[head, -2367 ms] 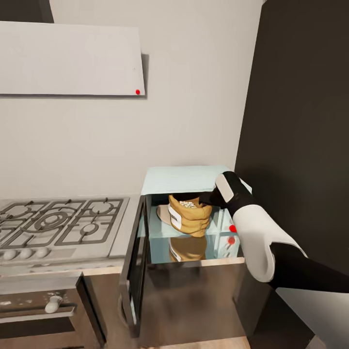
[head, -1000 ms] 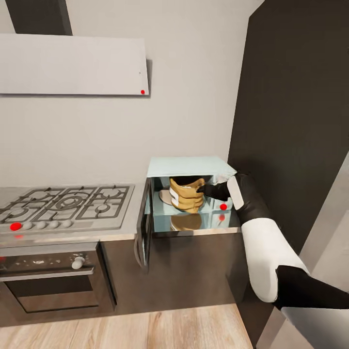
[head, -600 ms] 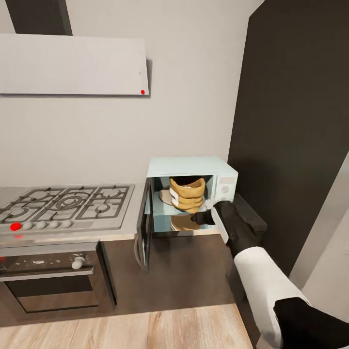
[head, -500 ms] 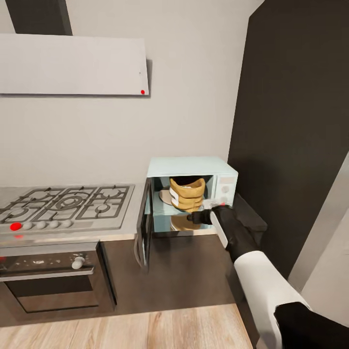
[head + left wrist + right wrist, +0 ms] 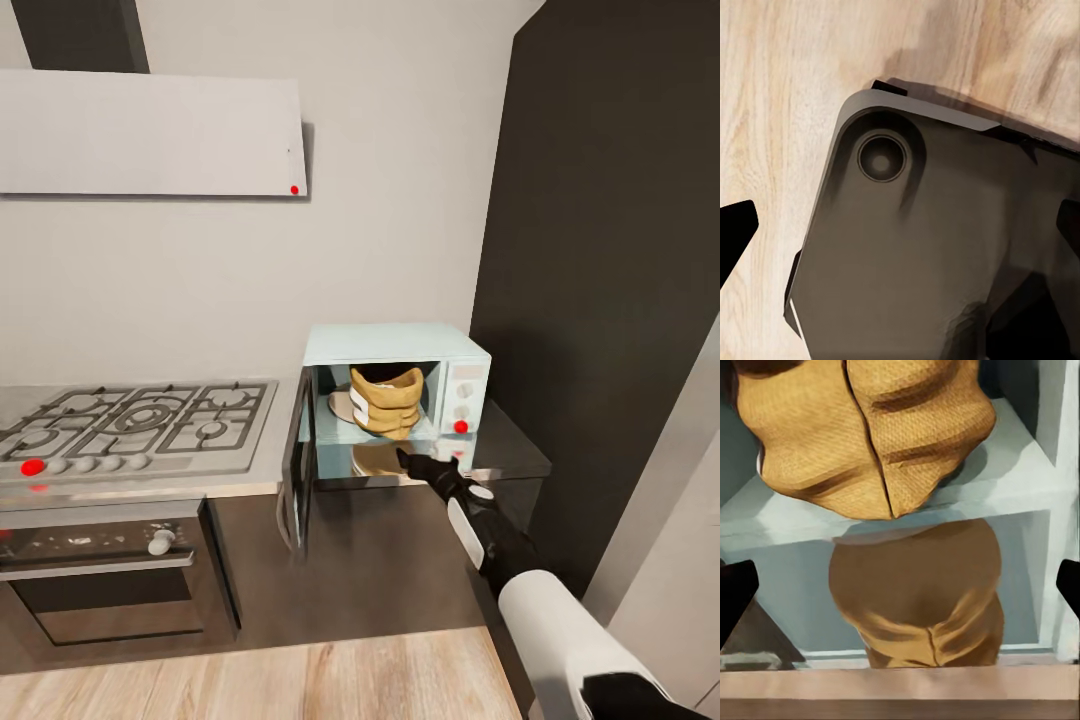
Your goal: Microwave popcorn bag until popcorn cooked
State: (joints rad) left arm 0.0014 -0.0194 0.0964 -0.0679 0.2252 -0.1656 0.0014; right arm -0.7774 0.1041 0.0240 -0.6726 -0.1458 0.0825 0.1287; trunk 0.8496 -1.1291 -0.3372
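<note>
Head view: the popcorn bag (image 5: 386, 400) sits inside the open microwave (image 5: 396, 345), just beyond the right gripper (image 5: 408, 461), which hangs empty before the opening with fingertips (image 5: 736, 600) spread wide.

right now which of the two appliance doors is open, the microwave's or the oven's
The microwave door is the open one: it is swung out to the left, showing the popcorn bag inside. The black oven under the hob is shut.
</note>
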